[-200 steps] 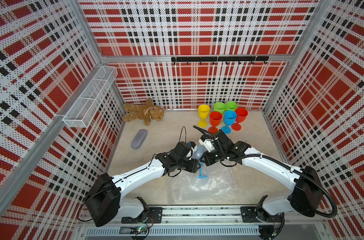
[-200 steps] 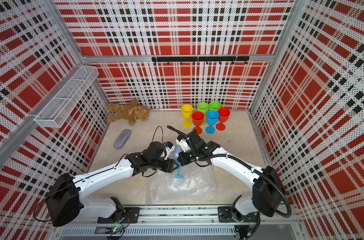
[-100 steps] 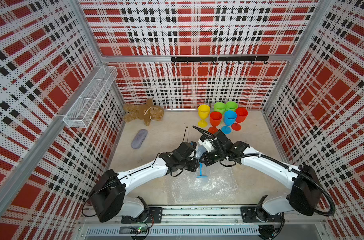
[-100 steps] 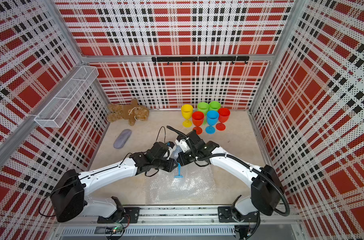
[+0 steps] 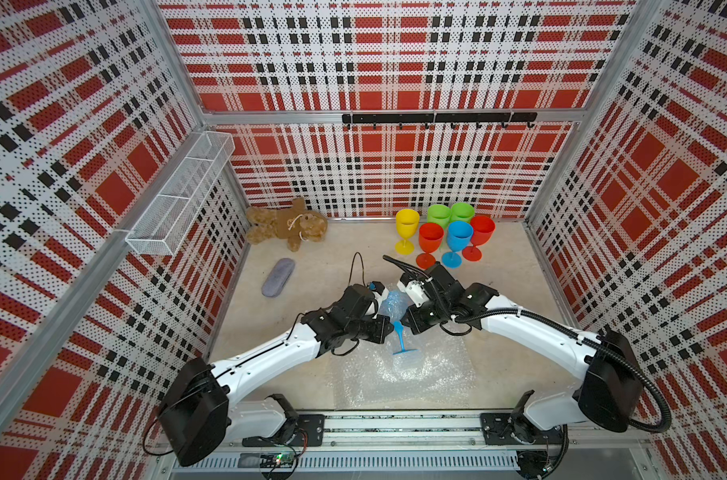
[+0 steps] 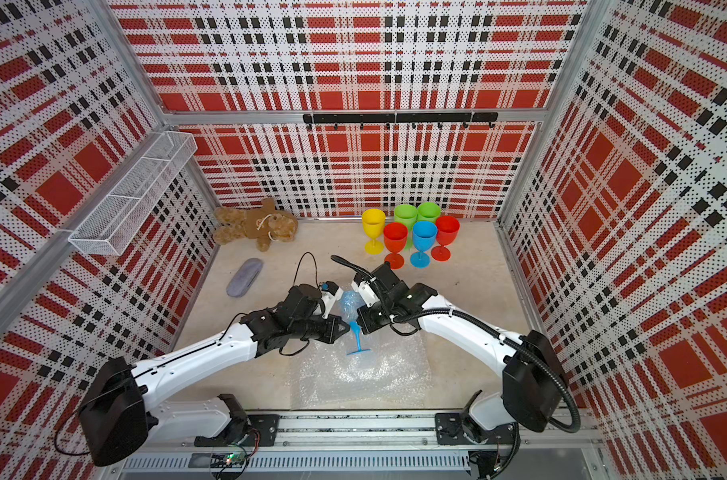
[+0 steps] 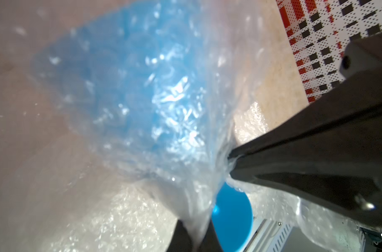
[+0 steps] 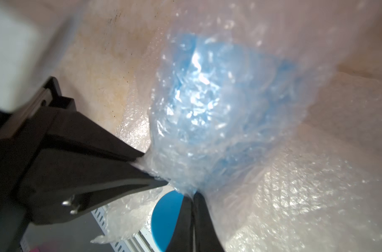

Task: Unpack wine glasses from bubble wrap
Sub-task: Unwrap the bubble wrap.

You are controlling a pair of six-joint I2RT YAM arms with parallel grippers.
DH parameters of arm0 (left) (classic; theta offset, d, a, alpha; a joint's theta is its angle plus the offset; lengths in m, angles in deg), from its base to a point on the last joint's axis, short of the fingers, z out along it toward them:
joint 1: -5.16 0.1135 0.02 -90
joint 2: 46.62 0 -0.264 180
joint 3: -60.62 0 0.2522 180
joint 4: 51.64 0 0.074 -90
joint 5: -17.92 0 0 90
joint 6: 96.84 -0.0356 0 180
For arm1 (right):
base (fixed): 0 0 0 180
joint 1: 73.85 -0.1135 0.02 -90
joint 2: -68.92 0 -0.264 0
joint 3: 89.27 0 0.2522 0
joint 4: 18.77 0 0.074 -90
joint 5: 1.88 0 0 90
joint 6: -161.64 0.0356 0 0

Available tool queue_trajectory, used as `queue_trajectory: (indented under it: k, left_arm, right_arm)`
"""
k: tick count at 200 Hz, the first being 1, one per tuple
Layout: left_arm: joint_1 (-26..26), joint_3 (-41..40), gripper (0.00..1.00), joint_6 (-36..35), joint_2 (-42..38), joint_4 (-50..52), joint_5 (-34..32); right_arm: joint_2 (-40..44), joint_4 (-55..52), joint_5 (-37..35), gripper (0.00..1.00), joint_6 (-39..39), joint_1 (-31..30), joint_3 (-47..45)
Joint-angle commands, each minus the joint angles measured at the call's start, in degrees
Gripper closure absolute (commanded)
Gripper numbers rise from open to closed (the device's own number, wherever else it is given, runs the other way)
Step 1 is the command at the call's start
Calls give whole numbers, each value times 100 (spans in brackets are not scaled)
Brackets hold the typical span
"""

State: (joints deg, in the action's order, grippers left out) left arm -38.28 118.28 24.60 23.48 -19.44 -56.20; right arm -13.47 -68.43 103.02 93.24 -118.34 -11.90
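Note:
A blue wine glass [image 5: 400, 338] hangs tilted above the table, its bowl wrapped in bubble wrap [image 5: 394, 305] and its stem and foot [image 6: 358, 351] bare. My left gripper [image 5: 388, 329] is shut on the wrap at the base of the bowl. From the opposite side my right gripper [image 5: 407, 322] is shut on the same wrap. In the left wrist view my left gripper [image 7: 194, 235] pinches a fold of wrap beside the blue foot [image 7: 231, 218]. The right wrist view shows my right gripper [image 8: 193, 207] doing the same. Several unwrapped wine glasses [image 5: 457, 239] stand at the back right.
Loose bubble wrap sheets [image 5: 420, 374] lie flat on the table below the held glass. A teddy bear [image 5: 287, 224] and a grey oblong case [image 5: 277, 277] lie at the back left. A wire basket [image 5: 178, 199] hangs on the left wall, a hook rail [image 5: 436, 118] on the back wall.
My left gripper has drawn back a little to the left and shut on the bubble wrap. The right gripper has stayed shut on the wrap in the same place.

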Motion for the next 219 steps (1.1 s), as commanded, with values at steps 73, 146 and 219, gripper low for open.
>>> queue_trajectory:
  k: [73,146,219]
  left_arm:
    - [334,-759,100,640,-671,-17,359]
    - [737,-1014,100,688,-918,167,584]
    - [811,-1011,100,705,-936,247,561]
  right_arm:
    - [631,-7,-576,100,127,471,-780]
    - [1130,101,-443,100,260,1033,-1308]
    - [1467,391,-298,100,462,1196,-1777]
